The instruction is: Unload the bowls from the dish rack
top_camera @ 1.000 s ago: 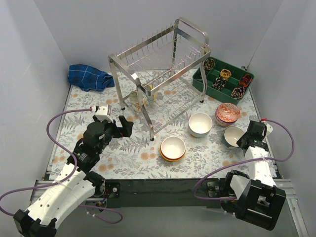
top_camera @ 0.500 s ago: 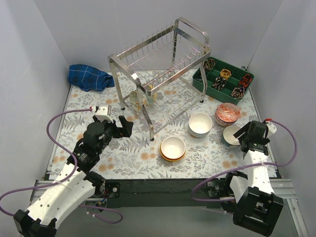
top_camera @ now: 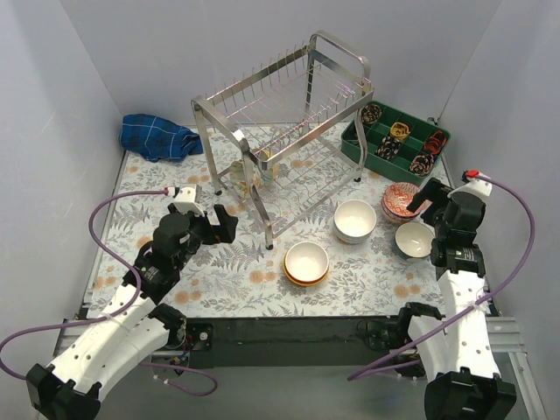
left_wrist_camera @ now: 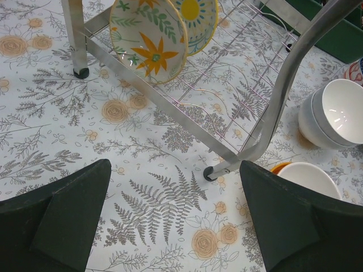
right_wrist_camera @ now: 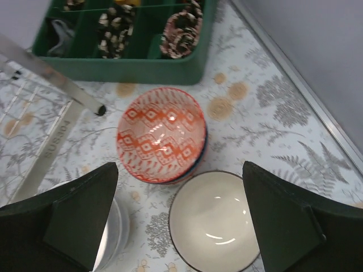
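The steel dish rack (top_camera: 289, 114) stands at the back centre. Two floral bowls (left_wrist_camera: 148, 37) lean upright in its lower tier (left_wrist_camera: 170, 107); from above they show as one cluster of bowls (top_camera: 248, 171). On the table sit a white bowl (top_camera: 355, 220), an orange bowl (top_camera: 307, 262), a red-and-white patterned bowl (top_camera: 403, 201) (right_wrist_camera: 161, 133) and a cream dark-rimmed bowl (top_camera: 413, 239) (right_wrist_camera: 215, 218). My right gripper (top_camera: 429, 208) (right_wrist_camera: 180, 170) hangs open above the red and cream bowls, holding nothing. My left gripper (top_camera: 217, 224) (left_wrist_camera: 173, 170) is open over the table, in front of the rack's near leg (left_wrist_camera: 212, 173).
A green divided tray (top_camera: 354, 140) (right_wrist_camera: 142, 68) of small items stands at the back right, just behind the red bowl. A blue cloth (top_camera: 157, 137) lies at the back left. The table's right edge (right_wrist_camera: 295, 79) runs close to the cream bowl.
My right gripper has opened, let go of the cream bowl on the table, and risen back toward the red bowl. The left arm has barely moved.
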Robot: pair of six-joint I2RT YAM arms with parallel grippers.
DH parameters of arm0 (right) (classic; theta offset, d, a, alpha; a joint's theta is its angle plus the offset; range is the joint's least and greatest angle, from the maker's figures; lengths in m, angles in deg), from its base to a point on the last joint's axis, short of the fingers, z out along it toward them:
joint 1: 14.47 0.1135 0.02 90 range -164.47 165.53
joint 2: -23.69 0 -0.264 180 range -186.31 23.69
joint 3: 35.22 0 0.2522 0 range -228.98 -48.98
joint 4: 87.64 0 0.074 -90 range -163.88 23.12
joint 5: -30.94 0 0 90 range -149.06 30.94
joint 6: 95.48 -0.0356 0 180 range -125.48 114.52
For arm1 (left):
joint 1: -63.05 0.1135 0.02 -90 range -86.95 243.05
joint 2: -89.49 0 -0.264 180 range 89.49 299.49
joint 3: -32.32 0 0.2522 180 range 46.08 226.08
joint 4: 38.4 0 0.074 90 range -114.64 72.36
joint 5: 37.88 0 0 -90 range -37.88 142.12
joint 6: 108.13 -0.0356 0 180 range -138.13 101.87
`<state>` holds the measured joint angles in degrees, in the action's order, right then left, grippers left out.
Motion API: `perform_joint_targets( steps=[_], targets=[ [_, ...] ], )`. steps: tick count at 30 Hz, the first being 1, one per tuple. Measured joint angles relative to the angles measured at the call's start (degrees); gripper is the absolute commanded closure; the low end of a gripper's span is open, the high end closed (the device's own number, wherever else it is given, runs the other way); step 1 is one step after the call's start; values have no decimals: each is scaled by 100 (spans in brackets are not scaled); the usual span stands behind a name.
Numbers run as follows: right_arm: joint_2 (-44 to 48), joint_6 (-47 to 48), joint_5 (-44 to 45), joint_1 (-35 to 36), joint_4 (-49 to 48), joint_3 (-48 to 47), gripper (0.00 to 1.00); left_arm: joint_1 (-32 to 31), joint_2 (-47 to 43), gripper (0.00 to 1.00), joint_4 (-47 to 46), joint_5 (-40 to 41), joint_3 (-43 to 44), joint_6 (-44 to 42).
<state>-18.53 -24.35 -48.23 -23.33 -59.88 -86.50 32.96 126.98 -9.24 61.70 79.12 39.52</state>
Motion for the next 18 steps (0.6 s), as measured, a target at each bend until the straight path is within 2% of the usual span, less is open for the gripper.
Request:
perform_joint_targets(
  steps=[4,9,14,18],
  targets=[
    [-151,184,-487,483,-496,-20,1,0,90,2,-2,0,0,0],
    [-905,260,-1143,1436,-1272,-20,2,0,164,2,-7,2,-2,-4],
    [-2083,256,-1823,2345,-2306,-140,1,0,201,2,-48,17,-42,-28],
    [-3217,267,-2341,2765,-2986,-616,1,2,275,2,-46,50,-44,-50]
  ],
)
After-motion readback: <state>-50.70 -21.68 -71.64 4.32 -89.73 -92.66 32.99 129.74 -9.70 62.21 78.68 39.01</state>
